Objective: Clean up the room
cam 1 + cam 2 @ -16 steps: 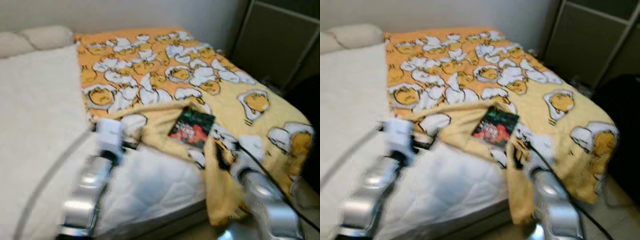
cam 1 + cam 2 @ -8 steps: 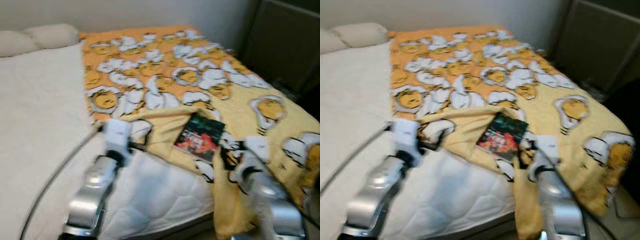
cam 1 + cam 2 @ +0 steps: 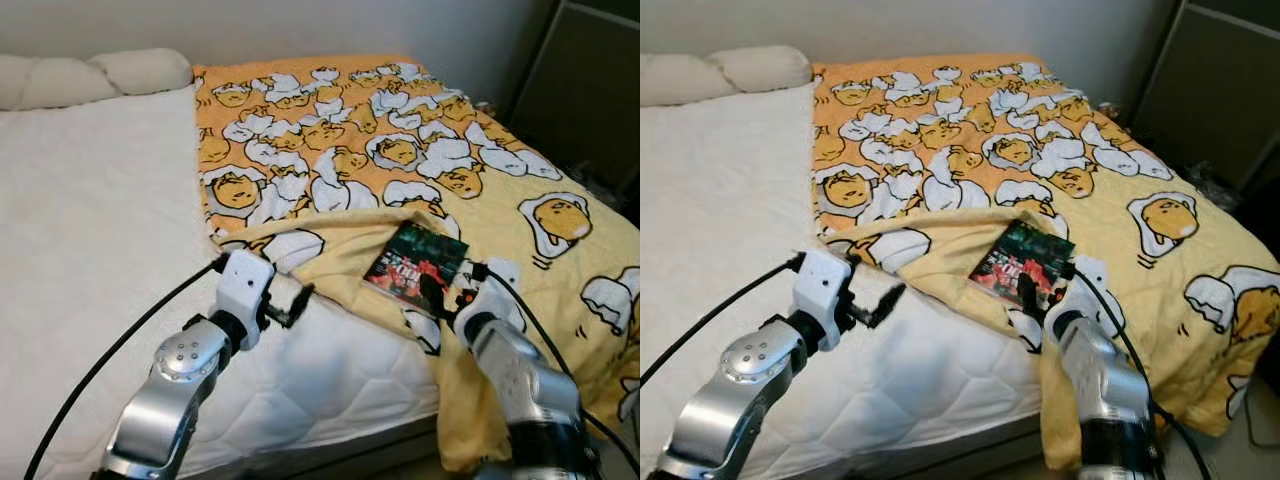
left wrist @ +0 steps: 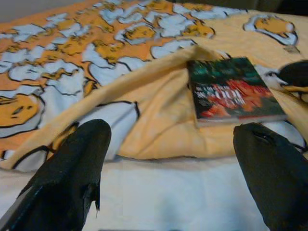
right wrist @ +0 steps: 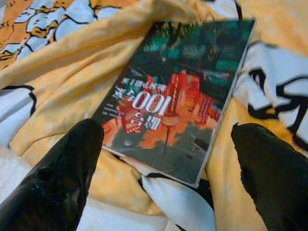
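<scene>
Since a second ago the head camera has swung and steadied, sliding the whole bed toward the right of the frame, and the right gripper [image 3: 1032, 290] has closed in on the dark green paperback book with a red cover picture [image 3: 1023, 262], which lies flat just right of centre in the right eye view. It rests on the turned-back fold of the yellow-and-orange fleece blanket printed with cartoon eggs [image 3: 400, 150], above the bare white quilted mattress [image 3: 330, 380]. The right fingers are spread wide and hold nothing, straddling the book's near short edge; the left gripper [image 3: 292, 306], lower left of centre, is likewise open and empty over the mattress. The book looks light and stiff with a slick cover, but the soft blanket beneath will give and may bunch; a pinch across the exposed near edge or spine, clear of the fabric, seems the surest hold.
</scene>
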`<state>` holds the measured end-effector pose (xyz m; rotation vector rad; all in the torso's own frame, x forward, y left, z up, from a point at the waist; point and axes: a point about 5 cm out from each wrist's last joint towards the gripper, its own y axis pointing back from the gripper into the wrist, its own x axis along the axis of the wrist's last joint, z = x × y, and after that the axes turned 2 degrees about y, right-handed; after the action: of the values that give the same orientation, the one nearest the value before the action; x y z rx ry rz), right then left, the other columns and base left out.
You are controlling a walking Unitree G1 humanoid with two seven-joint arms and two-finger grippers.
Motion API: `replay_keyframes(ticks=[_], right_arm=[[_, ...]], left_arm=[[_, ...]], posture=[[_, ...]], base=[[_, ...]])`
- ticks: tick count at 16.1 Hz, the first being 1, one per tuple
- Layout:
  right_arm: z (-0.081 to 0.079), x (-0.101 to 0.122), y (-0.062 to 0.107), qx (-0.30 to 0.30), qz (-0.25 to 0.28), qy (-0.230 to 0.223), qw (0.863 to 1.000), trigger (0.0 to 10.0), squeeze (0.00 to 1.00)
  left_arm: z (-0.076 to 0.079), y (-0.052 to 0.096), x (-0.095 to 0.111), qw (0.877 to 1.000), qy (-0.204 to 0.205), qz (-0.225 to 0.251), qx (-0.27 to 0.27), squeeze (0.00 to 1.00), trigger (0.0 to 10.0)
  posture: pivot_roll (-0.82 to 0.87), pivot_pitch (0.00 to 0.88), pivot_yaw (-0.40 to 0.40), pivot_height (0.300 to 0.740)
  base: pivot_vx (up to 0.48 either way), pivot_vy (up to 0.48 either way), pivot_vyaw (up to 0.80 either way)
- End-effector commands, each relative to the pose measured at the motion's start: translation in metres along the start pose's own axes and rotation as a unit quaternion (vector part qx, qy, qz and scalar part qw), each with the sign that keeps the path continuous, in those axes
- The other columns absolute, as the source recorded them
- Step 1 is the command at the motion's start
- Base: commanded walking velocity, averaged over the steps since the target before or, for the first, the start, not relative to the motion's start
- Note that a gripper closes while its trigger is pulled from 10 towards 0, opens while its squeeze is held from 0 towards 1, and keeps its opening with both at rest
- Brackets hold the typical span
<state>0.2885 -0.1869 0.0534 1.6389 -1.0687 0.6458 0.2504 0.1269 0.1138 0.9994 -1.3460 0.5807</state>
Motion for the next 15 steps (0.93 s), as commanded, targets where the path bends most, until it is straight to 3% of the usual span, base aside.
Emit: replay_keyframes(ticks=[1,4,8,9,10,11,12,15], right_arm=[[0.0,0.0,-0.004,0.002,0.001,-0.021,1.0,10.0,1.0],[0.003,-0.004,-0.028,-0.019,-0.019,-0.058,0.998,10.0,1.0],[0.006,-0.011,-0.037,-0.022,-0.038,-0.115,0.992,10.0,1.0],[0.006,-0.012,-0.038,-0.024,-0.039,-0.123,0.991,10.0,0.93],[0.007,-0.013,-0.039,-0.027,-0.038,-0.127,0.991,10.0,0.42],[0.008,-0.014,-0.039,-0.035,-0.037,-0.126,0.991,10.0,0.13],[0.009,-0.015,-0.04,-0.039,-0.035,-0.13,0.99,10.0,0.0],[0.015,-0.013,-0.037,-0.053,-0.012,-0.158,0.986,10.0,0.0]], left_arm=[[0.002,0.001,0.004,1.0,-0.006,0.001,-0.014,0.0,10.0],[0.0,0.008,0.003,0.996,-0.036,-0.027,-0.07,0.0,10.0],[-0.005,0.015,0.007,0.994,-0.049,-0.039,-0.088,0.0,10.0],[-0.006,0.017,0.007,0.994,-0.05,-0.042,-0.089,0.0,10.0],[-0.006,0.019,0.007,0.994,-0.051,-0.044,-0.091,0.0,10.0],[-0.005,0.02,0.007,0.993,-0.052,-0.046,-0.091,0.0,10.0],[-0.005,0.021,0.007,0.993,-0.052,-0.046,-0.091,0.0,10.0],[-0.005,0.023,0.008,0.994,-0.053,-0.046,-0.086,0.0,10.0]], posture=[[0.03,0.0,0.024,0.74],[0.06,0.0,0.045,0.74],[0.1,0.0,0.064,0.74],[0.11,0.0,0.063,0.74],[0.11,0.0,0.06,0.74],[0.11,0.0,0.057,0.74],[0.12,0.0,0.053,0.74],[0.13,0.0,0.041,0.74]], base=[[0.0,0.0,0.0],[0.0,0.0,0.0],[0.0,0.0,0.0],[0.0,0.0,0.0],[0.0,0.0,0.0],[0.0,0.0,0.0],[0.0,0.0,0.0],[0.0,0.0,0.0]])
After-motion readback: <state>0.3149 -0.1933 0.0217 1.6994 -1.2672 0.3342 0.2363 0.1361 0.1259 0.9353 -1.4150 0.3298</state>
